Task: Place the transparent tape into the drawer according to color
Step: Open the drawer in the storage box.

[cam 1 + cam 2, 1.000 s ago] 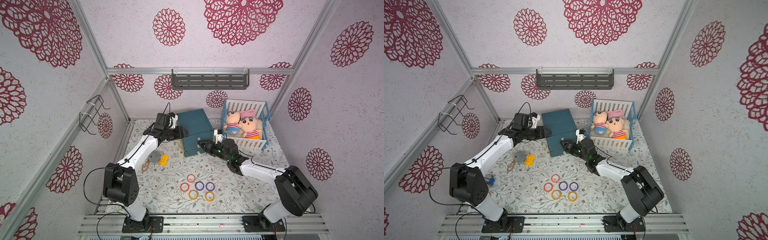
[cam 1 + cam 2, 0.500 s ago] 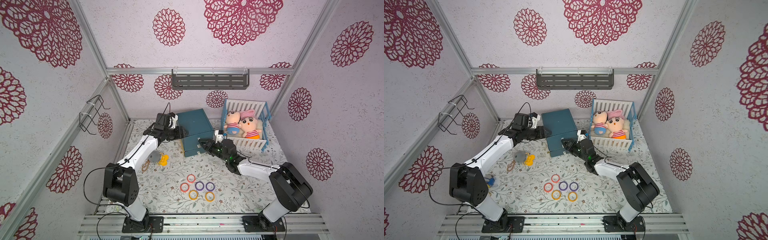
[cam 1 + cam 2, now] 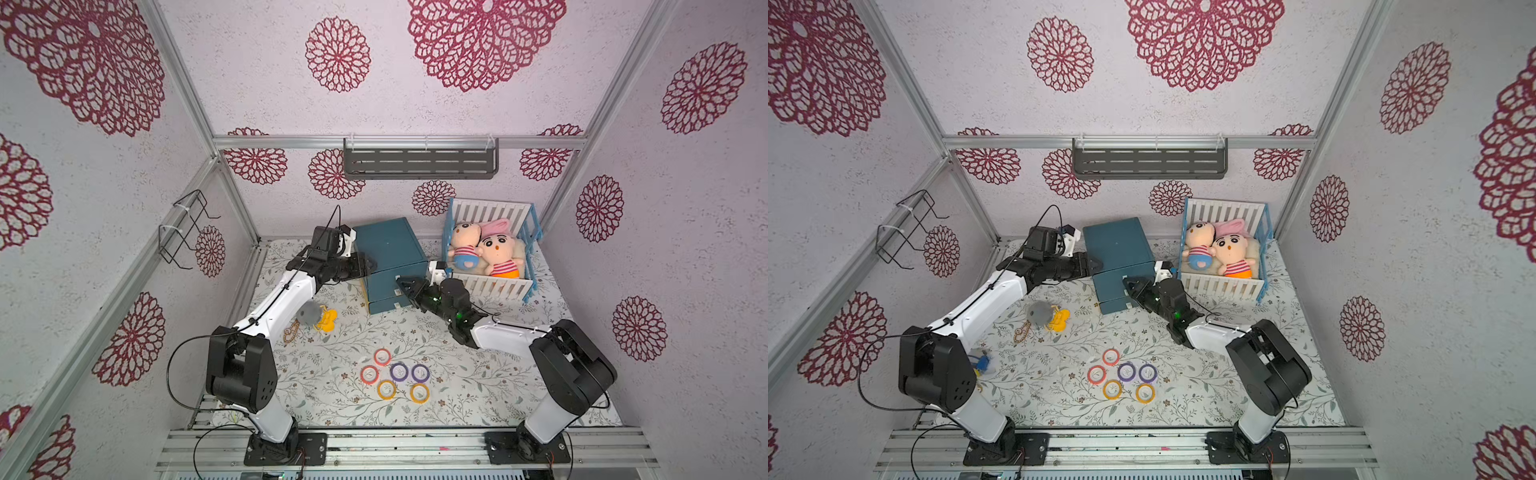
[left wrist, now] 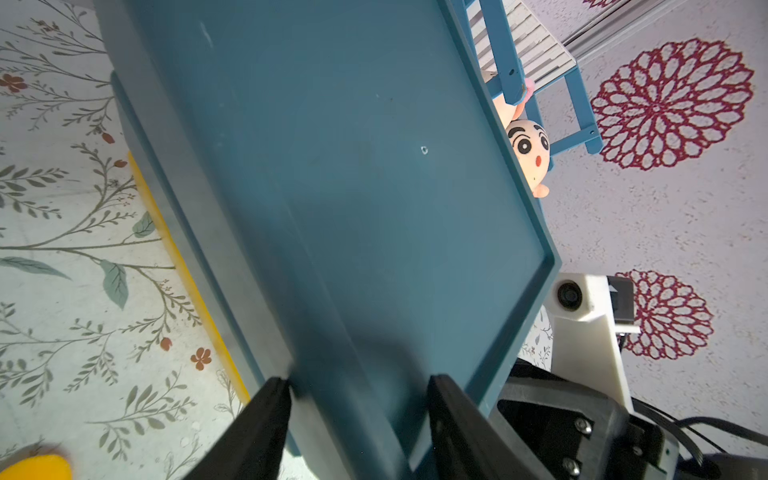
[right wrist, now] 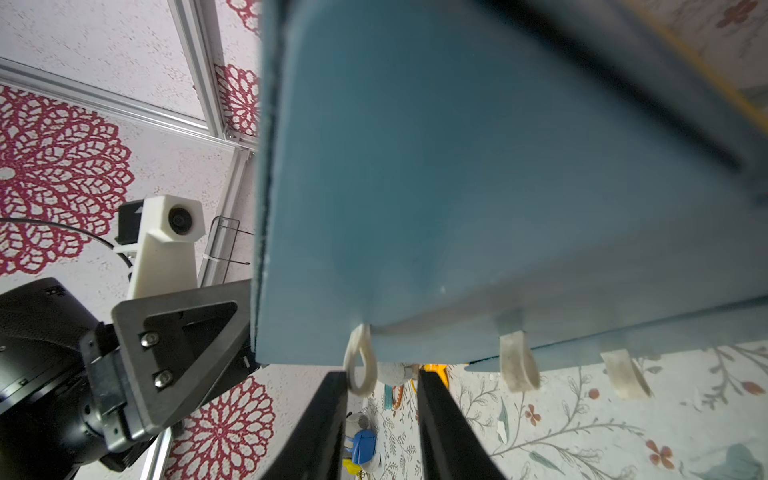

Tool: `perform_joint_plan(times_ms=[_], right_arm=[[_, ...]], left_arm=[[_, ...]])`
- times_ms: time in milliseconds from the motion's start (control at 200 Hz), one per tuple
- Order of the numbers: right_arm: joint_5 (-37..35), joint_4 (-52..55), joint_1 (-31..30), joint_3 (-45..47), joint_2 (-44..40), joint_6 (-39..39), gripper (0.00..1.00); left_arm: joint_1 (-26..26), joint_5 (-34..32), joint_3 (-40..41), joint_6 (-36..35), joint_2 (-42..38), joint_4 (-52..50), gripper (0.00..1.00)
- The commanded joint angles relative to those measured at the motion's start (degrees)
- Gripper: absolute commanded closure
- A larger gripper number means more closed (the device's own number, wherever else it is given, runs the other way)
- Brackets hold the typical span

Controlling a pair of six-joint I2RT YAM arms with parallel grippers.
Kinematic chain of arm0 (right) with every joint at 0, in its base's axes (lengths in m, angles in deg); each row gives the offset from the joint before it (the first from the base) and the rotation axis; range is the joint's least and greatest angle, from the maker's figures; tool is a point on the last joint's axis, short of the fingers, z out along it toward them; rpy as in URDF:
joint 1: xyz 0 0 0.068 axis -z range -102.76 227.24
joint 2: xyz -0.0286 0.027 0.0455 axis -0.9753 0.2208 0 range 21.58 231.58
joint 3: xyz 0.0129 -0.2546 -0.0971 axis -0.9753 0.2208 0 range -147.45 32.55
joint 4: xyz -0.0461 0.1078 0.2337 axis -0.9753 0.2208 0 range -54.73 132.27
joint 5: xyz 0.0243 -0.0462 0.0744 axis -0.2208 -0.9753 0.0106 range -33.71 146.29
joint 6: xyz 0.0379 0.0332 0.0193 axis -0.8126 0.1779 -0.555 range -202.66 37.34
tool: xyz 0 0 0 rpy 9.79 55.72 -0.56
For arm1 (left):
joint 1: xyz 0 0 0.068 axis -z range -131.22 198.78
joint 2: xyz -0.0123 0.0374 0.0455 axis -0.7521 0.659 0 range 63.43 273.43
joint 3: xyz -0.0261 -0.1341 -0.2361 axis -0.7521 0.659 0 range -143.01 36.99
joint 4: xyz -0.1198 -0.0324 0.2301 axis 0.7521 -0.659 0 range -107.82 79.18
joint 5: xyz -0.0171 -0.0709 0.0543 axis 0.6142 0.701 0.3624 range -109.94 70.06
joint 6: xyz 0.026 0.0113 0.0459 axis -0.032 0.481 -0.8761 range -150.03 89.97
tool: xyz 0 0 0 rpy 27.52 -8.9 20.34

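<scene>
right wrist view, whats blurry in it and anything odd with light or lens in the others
Right wrist: the drawer cabinet close to the lens is soft, the nearest pull loop fairly crisp. Left wrist: a soft shadow on the cabinet top. Both top views: even light, sharp, frame posts splayed by the wide lens.

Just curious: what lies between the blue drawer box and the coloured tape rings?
Only bare flowered mat lies between drawer box and tape rings, in both top views.

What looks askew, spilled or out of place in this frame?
The dark teal drawer cabinet sits rotated on the floral mat, skewed against the back wall and the blue-and-white toy crib. The six small coloured tape rings lie tidy in one cluster; nothing spilled.
</scene>
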Motion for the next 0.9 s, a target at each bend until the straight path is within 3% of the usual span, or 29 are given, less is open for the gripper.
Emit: perform_joint_plan(times_ms=[0, 330, 631, 896], right_arm=[[-1.0, -3.1, 0.3, -2.6, 0.8, -1.2, 0.65], [-2.0, -3.2, 0.5, -3.7, 1.8, -1.7, 0.7], [-2.6, -3.1, 0.5, -3.6, 1.8, -2.5, 1.0], [-2.0, -2.7, 0.5, -1.5, -0.8, -2.8, 1.0]], left_arm=[[0.5, -0.1, 0.9, -1.1, -1.2, -0.2, 0.41], [0.5, 0.0, 1.0, -1.3, -1.5, -0.5, 0.41], [0.5, 0.1, 1.1, -1.3, -1.7, -0.5, 0.41], [0.5, 0.0, 1.0, -1.3, -1.7, -0.5, 0.41]])
